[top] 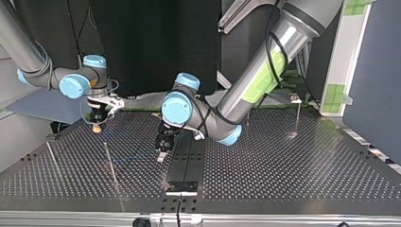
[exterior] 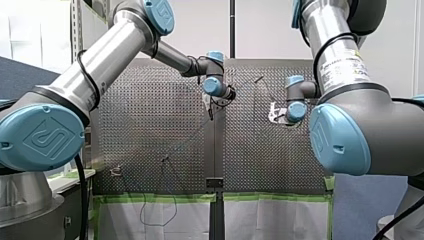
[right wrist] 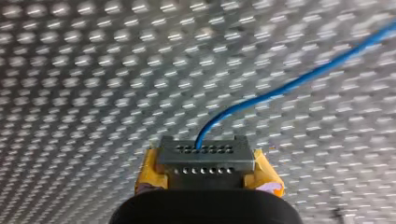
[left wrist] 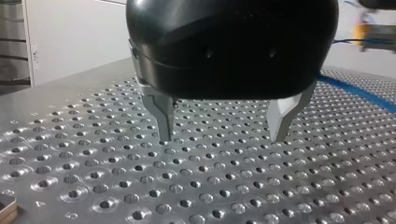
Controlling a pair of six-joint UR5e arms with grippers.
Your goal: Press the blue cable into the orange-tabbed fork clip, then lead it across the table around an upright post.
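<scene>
Right wrist view: the right end effector (right wrist: 208,161) has its yellow pads clamped on the block at the end of the thin blue cable (right wrist: 280,88). The cable leaves this ribbed grey block between the pads and runs ahead in a shallow curve, its long axis slanting across the perforated metal surface (right wrist: 70,93). In the left wrist view, the black left end effector (left wrist: 224,133) hangs just above the surface with its tapered metal fingers (left wrist: 164,116) spread wide and nothing between them. The cable lies well off to one side, toward the other arm, so the right arm seems the one to do the routing. A thin upright metal post (top: 110,161) stands between the two end effectors in the top view. The orange-tabbed fork clip cannot be made out.
</scene>
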